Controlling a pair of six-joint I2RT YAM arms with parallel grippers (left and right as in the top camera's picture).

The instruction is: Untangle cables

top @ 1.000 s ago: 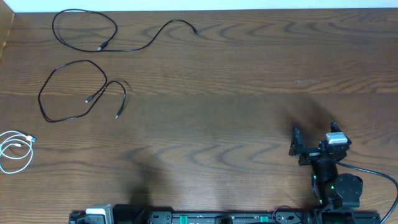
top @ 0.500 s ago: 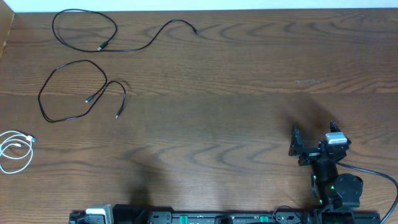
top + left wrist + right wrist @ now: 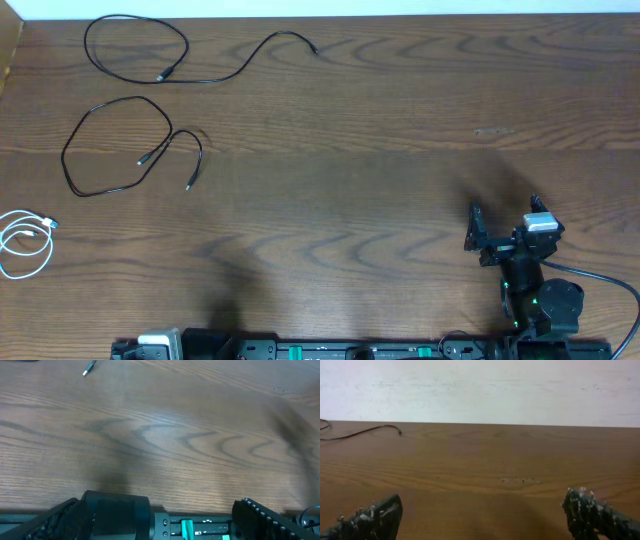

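Note:
Three cables lie apart on the left of the table in the overhead view. One black cable point(image 3: 136, 44) loops at the far left, its tail reaching right; its end shows in the right wrist view point(image 3: 370, 431). A second black cable point(image 3: 112, 146) loops below it; one of its plug ends shows in the left wrist view point(image 3: 89, 367). The white cable point(image 3: 25, 240) is coiled at the left edge. My right gripper point(image 3: 503, 224) is open and empty at the near right point(image 3: 482, 517). My left gripper point(image 3: 160, 520) is open and empty at the near edge, far from the cables.
The wooden table point(image 3: 360, 150) runs to a pale wall at the back. The arms' black mounting rail point(image 3: 330, 350) lies along the near edge. A thick black cord point(image 3: 600, 278) trails from the right arm's wrist.

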